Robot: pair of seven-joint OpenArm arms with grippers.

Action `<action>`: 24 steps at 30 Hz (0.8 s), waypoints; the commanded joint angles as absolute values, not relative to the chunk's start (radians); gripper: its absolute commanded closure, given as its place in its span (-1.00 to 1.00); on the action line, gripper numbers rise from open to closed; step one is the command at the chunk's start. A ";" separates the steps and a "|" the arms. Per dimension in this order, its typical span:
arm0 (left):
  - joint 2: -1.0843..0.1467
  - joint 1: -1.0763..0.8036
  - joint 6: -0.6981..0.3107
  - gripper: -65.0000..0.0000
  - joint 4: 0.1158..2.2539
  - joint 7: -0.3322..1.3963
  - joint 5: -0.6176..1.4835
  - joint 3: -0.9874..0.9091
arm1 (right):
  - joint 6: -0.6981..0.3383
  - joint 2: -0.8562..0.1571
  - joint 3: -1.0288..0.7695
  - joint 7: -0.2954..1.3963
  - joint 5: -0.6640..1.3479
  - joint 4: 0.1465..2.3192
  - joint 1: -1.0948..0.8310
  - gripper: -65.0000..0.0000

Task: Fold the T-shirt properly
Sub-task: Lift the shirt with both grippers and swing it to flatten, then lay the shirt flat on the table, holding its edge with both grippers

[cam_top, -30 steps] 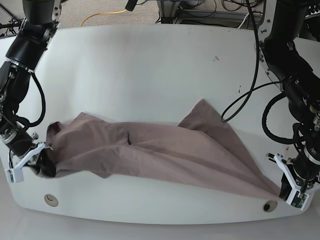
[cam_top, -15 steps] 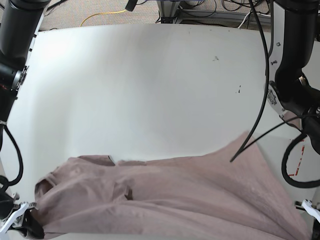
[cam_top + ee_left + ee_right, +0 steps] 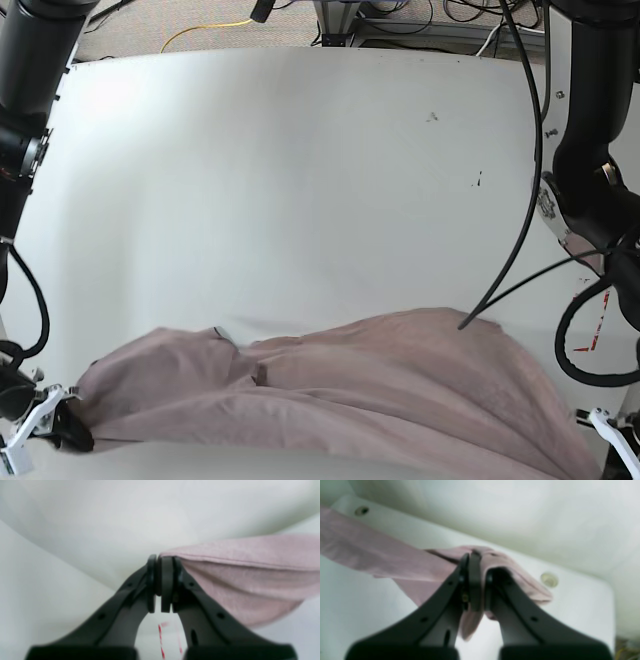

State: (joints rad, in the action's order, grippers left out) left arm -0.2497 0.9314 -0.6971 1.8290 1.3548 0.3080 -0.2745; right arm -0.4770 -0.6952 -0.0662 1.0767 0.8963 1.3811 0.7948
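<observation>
The mauve T-shirt [image 3: 330, 385] is stretched in a wrinkled band across the near part of the white table [image 3: 300, 180]. My right gripper [image 3: 68, 432], at the lower left of the base view, is shut on the shirt's left end. The right wrist view shows its jaws [image 3: 475, 555] pinching bunched cloth [image 3: 382, 555]. My left gripper [image 3: 608, 438], at the lower right and partly cut off by the frame, holds the other end. The left wrist view shows it [image 3: 160, 560] shut on a hemmed corner of the shirt [image 3: 250, 575], which hangs taut to the right.
Both black arms [image 3: 590, 200] reach down the table's sides, with cables looping by the right one. Two round holes [image 3: 548, 579] sit near the table's edge in the right wrist view. Small dark specks [image 3: 432, 117] mark the far tabletop. A yellow cable [image 3: 200, 30] lies on the floor behind.
The base view now shows the shirt lower and closer than one second ago, and the table's front edge is out of view. The shirt's raised right flap has dropped and flattened. Both grippers keep their hold.
</observation>
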 commanded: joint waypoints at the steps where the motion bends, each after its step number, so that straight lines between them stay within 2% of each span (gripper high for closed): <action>1: -0.257 0.909 -0.698 0.96 1.874 1.339 0.334 -0.268 | -0.493 -0.697 -0.125 1.052 0.926 1.409 0.763 1.00; 9: -0.257 0.602 -0.698 0.96 1.939 1.339 0.400 -0.274 | -0.513 -0.631 -0.274 1.053 0.934 1.483 0.466 1.00; 18: -0.260 0.294 -0.698 0.96 1.983 1.337 0.401 -0.377 | -0.513 -0.585 -0.380 1.055 0.935 1.517 0.193 1.00; 24: -0.263 0.102 -0.698 0.96 1.995 1.331 0.397 -0.432 | -0.515 -0.573 -0.444 1.115 1.052 1.517 0.056 1.00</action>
